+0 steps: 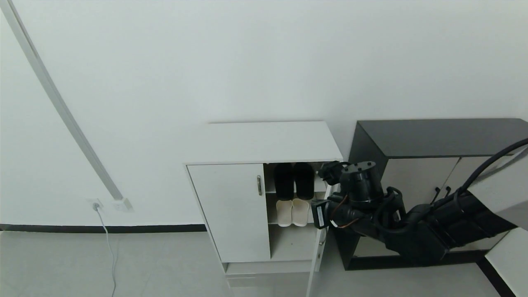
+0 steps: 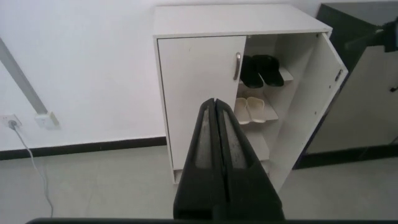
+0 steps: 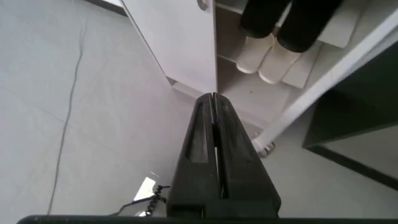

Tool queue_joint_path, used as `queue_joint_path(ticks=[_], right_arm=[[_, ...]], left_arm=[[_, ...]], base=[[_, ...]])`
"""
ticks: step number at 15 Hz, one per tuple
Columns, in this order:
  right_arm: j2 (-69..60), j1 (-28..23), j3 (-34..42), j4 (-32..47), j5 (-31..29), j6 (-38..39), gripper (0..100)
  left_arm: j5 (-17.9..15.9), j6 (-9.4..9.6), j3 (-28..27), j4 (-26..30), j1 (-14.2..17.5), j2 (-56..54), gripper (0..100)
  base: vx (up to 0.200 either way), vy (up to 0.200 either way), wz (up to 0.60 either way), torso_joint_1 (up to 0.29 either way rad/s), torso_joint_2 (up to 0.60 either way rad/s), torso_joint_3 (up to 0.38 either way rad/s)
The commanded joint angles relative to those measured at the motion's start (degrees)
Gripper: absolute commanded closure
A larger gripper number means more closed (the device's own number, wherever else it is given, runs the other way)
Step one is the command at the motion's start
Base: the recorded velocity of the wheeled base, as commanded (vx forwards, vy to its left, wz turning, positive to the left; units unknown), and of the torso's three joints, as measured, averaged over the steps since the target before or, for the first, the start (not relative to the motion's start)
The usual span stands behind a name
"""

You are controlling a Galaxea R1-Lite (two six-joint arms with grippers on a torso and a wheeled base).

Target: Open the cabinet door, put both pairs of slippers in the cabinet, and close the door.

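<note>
The white cabinet [image 1: 264, 142] stands against the wall with its left door [image 1: 231, 210] shut and its right door [image 1: 319, 243] swung open. Inside, a black pair of slippers [image 1: 293, 179] lies on the upper shelf and a white pair [image 1: 293, 211] on the shelf below. My right arm [image 1: 359, 185] hangs beside the open door's outer edge. My right gripper [image 3: 214, 102] is shut and holds nothing, above the floor in front of the cabinet, near the door's edge [image 3: 329, 81]. My left gripper [image 2: 214, 106] is shut and holds nothing, well back from the cabinet and facing it.
A dark low cabinet [image 1: 433, 136] stands right of the white one, close behind the open door. A wall socket [image 1: 97, 205] with a hanging cable and a slanted conduit [image 1: 62, 107] are on the wall to the left. Bare floor [image 1: 144, 264] lies in front.
</note>
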Motion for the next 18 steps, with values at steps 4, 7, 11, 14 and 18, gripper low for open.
queue_joint_path(ticks=[4, 7, 11, 14, 18], right_arm=[[-3.23, -4.15, 12.61, -3.47, -0.04, -0.44, 100], [-2.27, -6.00, 17.35, -6.02, 0.05, -3.17, 100], [2.74, -6.09, 16.39, -9.45, 0.05, -3.26, 100], [6.35, -6.09, 13.05, -11.12, 0.13, -3.08, 100], [10.65, -6.44, 6.54, -11.21, 0.22, -2.55, 100]], left_arm=[[-0.08, 0.03, 0.01, -0.01, 0.01, 0.07, 100], [0.10, -0.14, 0.01, -0.01, 0.01, 0.07, 100], [0.27, -0.32, 0.01, -0.01, 0.01, 0.07, 100], [0.27, -0.32, 0.01, -0.01, 0.01, 0.07, 100], [0.27, -0.32, 0.01, -0.01, 0.01, 0.07, 100]], base=[[0.150, 0.000, 0.00, -0.004, 0.00, 0.003], [0.133, 0.000, 0.00, -0.002, 0.00, 0.006], [0.000, 0.000, 0.00, 0.000, 0.00, 0.000], [0.000, 0.000, 0.00, 0.000, 0.00, 0.000], [0.000, 0.000, 0.00, 0.000, 0.00, 0.000]])
